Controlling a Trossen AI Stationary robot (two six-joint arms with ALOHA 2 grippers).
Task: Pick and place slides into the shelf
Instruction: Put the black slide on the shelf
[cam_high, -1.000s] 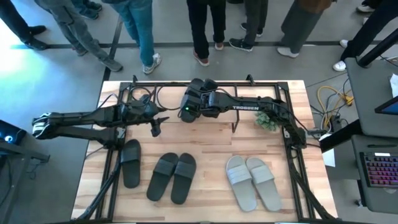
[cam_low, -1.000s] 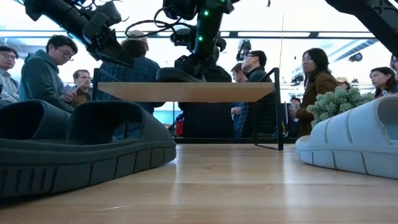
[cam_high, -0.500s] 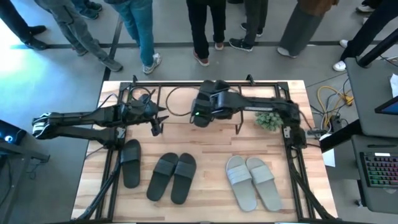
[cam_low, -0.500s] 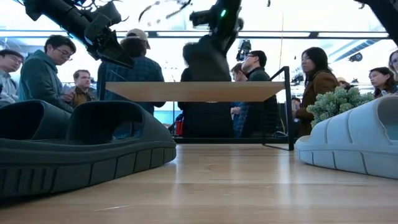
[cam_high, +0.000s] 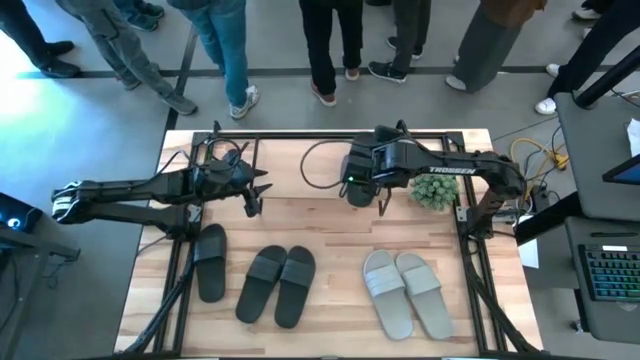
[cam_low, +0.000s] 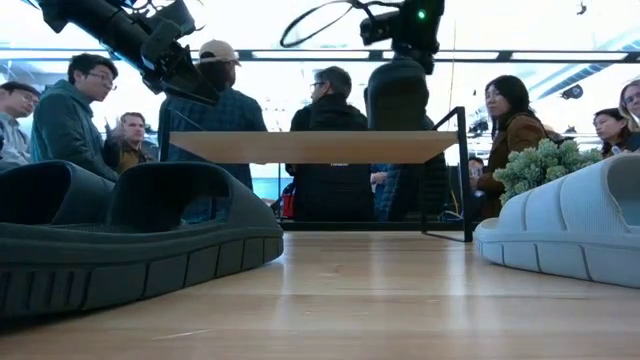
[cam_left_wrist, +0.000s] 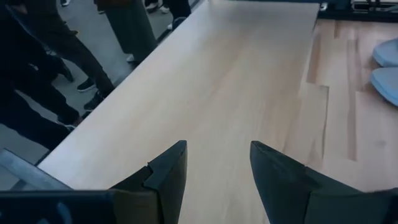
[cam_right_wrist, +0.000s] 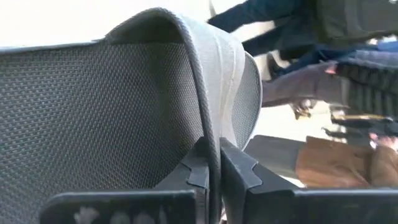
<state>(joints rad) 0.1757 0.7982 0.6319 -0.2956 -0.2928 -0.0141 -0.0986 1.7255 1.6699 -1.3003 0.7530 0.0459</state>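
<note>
My right gripper (cam_high: 358, 192) is over the right half of the shelf (cam_high: 290, 170), shut on a dark grey slide (cam_low: 398, 95) that hangs above the shelf's top board (cam_low: 300, 147). On the table in front lie one dark slide (cam_high: 210, 262), a dark pair (cam_high: 278, 285) and a light grey pair (cam_high: 405, 292), soles down. My left gripper (cam_high: 250, 205) waits open over the shelf's left end, with only bare board between its fingers (cam_left_wrist: 214, 168). My right gripper pinches the thin wall of the slide's strap at its edge (cam_right_wrist: 214, 149) between its two fingers, one on each side of the wall. The fingers slant down from the table's right side. The slide hangs below them over the shelf's top board.
A small green plant (cam_high: 432, 190) stands at the shelf's right end, close to my right arm. Several people stand beyond the table's far edge. Cables lie off the table's right side (cam_high: 535, 160). Bare wood shows between the dark pair and the light pair.
My right gripper has travelled along the shelf toward the table's right edge and risen a little, carrying the dark slide. The slide lay on the top board left of its middle. It now hangs below the fingers near the board's right end.
</note>
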